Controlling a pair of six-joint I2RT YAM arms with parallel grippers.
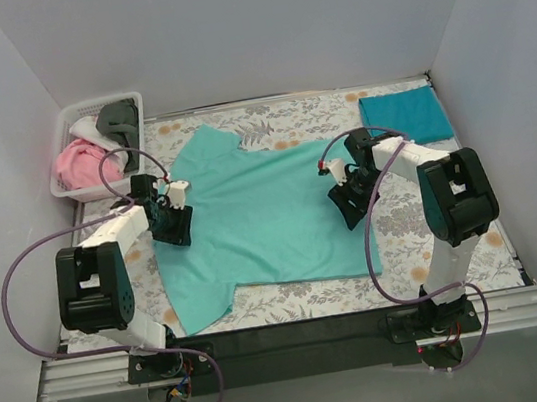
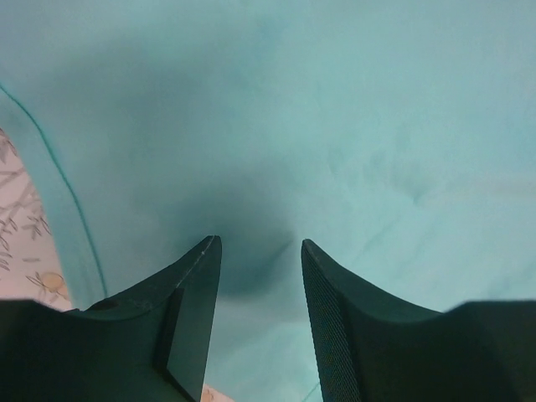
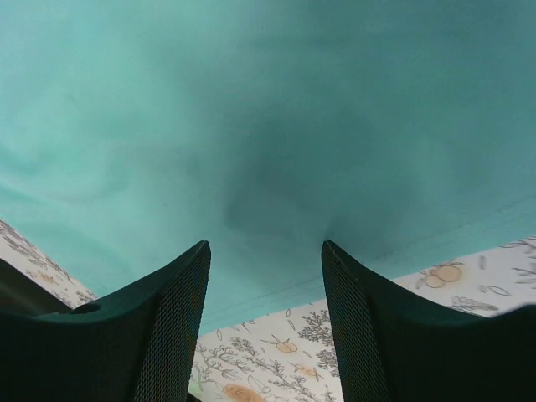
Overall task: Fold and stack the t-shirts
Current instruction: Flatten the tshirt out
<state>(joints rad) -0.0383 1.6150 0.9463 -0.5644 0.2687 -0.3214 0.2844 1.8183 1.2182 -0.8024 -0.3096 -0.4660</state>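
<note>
One t-shirt looks finished: the darker teal-blue tee (image 1: 405, 115) is lying folded into a neat rectangle beyond the right gripper (image 1: 349, 203) and off to its outer side, well apart from it. The mint-turquoise tee (image 1: 261, 217) is lying spread flat and unfolded on the floral-print cloth (image 1: 303, 299), stretching between the two grippers. One of its sleeves is pointing away beyond the left gripper (image 1: 172, 225), and the other is trailing back toward the bases on that same side.

Both grippers are hovering low over this tee. The left one is sitting over the end where the sleeves branch off, the right one just inside the opposite hem. Both are standing open: in each wrist view the jaws are spread apart with nothing between them, only mint fabric showing beneath. Whether the fingertips are touching the fabric I cannot tell. In the right wrist view the hem is running beneath the fingers, with floral print showing on the wrist side of it.

Beyond the left gripper and to its outer side, the white basket (image 1: 64, 130) is holding a pink tee (image 1: 76, 167), a white tee (image 1: 88, 127) and a dark grey tee (image 1: 120, 117), all crumpled and not yet folded.

By my judgement the task is sitting early: one shirt folded and set aside, one laid out with its first fold not yet made, and three waiting in the basket.
</note>
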